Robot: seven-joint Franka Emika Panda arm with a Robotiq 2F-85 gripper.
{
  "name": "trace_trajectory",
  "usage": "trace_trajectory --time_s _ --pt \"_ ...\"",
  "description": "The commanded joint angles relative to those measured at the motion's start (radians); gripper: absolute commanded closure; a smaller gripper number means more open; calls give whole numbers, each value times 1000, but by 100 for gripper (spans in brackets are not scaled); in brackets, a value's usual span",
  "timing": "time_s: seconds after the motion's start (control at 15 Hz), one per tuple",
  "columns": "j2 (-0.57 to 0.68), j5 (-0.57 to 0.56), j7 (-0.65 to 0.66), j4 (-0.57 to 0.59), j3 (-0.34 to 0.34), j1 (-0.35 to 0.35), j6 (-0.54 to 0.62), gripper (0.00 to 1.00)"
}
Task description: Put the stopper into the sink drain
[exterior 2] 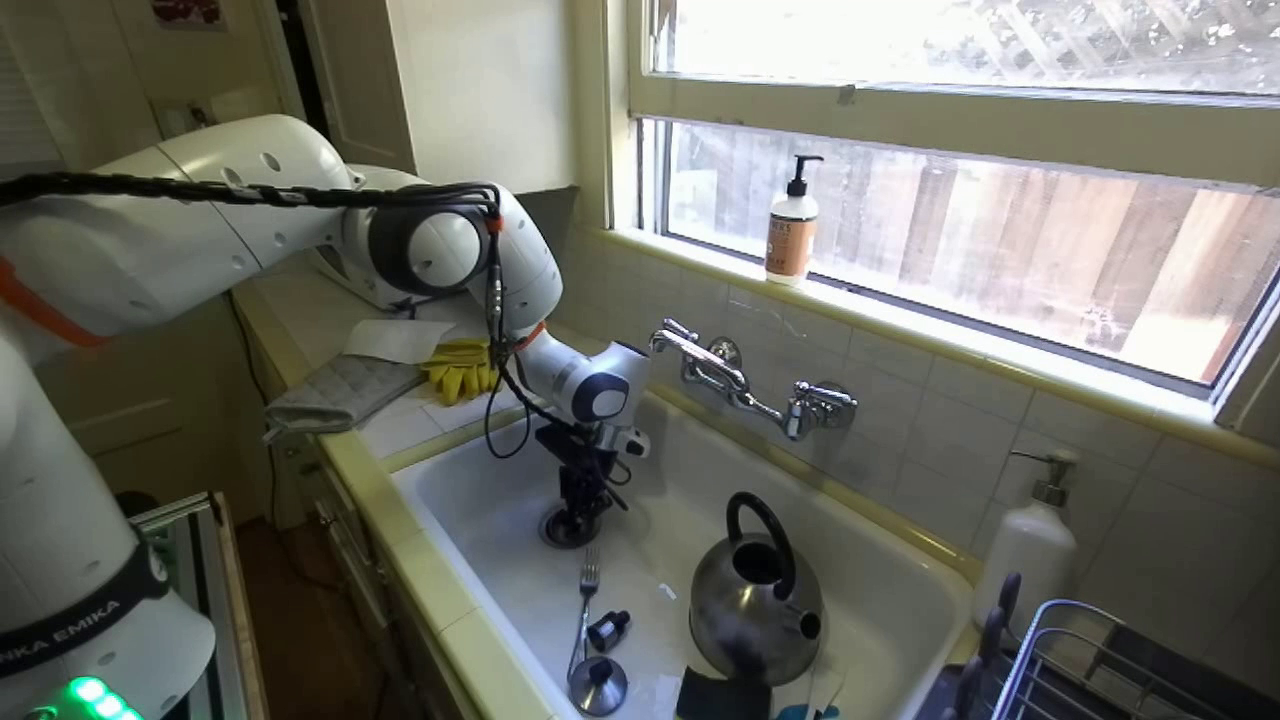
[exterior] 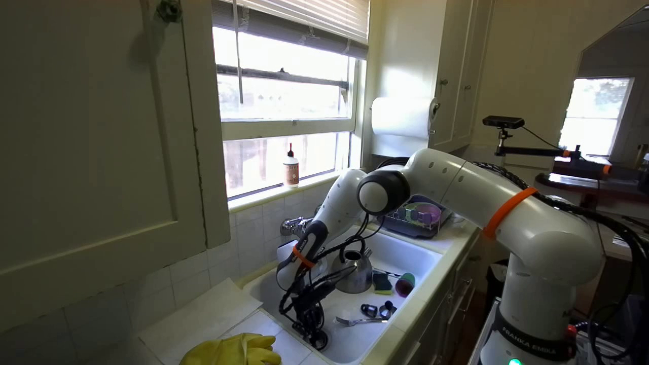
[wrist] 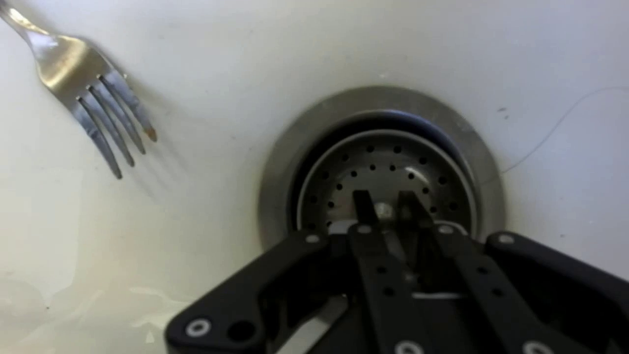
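The stopper [wrist: 383, 182] is a round metal strainer basket with small holes and a centre knob. It lies within the drain's metal ring [wrist: 277, 182] in the wrist view, slightly off centre, with a dark crescent gap at its upper left. I cannot tell whether it is fully seated. My gripper [wrist: 385, 206] points down over it, its two black fingertips close together on either side of the knob. The gripper's body hides the stopper's near part. In both exterior views the gripper [exterior: 310, 327] [exterior 2: 580, 510] is low at the drain and the stopper is hidden.
A fork [wrist: 73, 64] lies beside the drain, tines toward it. A black cap-like piece [exterior 2: 608, 630], a metal dome [exterior 2: 598, 686], a steel kettle [exterior 2: 755, 615] and a green cup [exterior: 405, 285] are in the white sink. The faucet [exterior 2: 740, 385] projects from the back wall.
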Motion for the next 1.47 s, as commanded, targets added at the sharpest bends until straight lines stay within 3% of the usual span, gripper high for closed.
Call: trace_trajectory --time_s 0.0,0.73,0.8,0.87,1.27,1.4 --pt "5 -17 69 -17 -28 36 37 96" --pt "39 -19 111 12 -46 54 18 96" --pt "38 -19 114 10 -48 55 25 57" --pt "33 -16 112 5 -45 52 30 56" --pt "0 -4 100 -35 -33 38 69 13" --pt "-12 -1 96 -49 -26 36 71 8"
